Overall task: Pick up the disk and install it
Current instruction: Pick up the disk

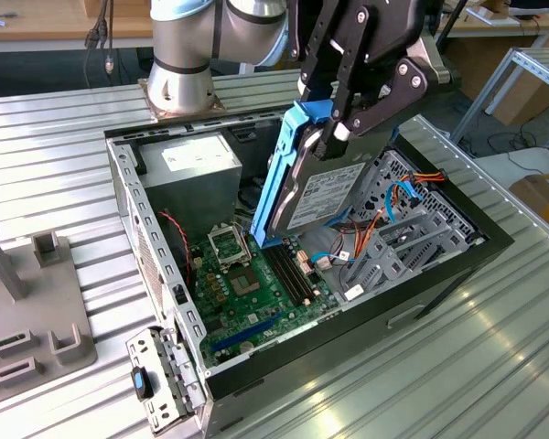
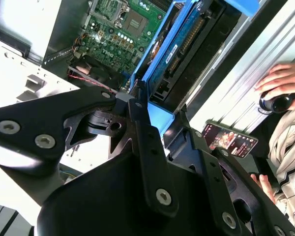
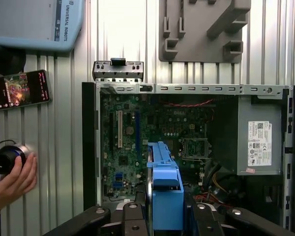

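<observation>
Pickup done: gripper [image 1: 332,131] clenched on disk [image 1: 322,194], hanging on edge over open computer case [image 1: 133,215]. Drive cage [image 1: 412,240] at disk's four o'clock. Install not done.

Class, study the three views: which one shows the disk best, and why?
The exterior view: the disk shows its broad grey face and blue carrier, upright over the computer case. Both wrist views look along the disk edge-on, mostly blue carrier.

One disk [image 1: 325,194], one case [image 1: 348,329], one phone [image 3: 19,91]
</observation>
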{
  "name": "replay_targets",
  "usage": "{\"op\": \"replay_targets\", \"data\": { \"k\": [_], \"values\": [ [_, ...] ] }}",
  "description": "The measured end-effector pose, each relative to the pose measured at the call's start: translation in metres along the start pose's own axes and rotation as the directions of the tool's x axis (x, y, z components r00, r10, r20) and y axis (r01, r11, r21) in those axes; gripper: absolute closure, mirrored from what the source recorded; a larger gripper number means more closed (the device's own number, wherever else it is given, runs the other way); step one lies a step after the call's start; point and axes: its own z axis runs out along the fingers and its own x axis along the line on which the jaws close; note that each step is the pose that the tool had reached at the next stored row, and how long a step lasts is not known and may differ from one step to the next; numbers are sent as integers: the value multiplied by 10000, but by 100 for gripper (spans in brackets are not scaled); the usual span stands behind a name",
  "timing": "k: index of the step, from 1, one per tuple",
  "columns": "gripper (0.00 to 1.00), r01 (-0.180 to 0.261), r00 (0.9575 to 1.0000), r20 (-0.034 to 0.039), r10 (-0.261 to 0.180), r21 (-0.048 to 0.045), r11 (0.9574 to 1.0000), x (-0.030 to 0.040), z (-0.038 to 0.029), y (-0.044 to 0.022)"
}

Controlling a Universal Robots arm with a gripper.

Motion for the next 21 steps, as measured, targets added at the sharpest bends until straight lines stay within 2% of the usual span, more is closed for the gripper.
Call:
{"op": "replay_targets", "data": {
  "k": [6, 15, 21],
  "values": [
    [63, 0, 10000, 0, 0, 0, 10000, 0, 1, -162],
    [63, 0, 10000, 1, 0, 0, 10000, -1, 5, -471],
    [63, 0, 10000, 0, 0, 0, 10000, -1, 4, -486]
  ]
}}
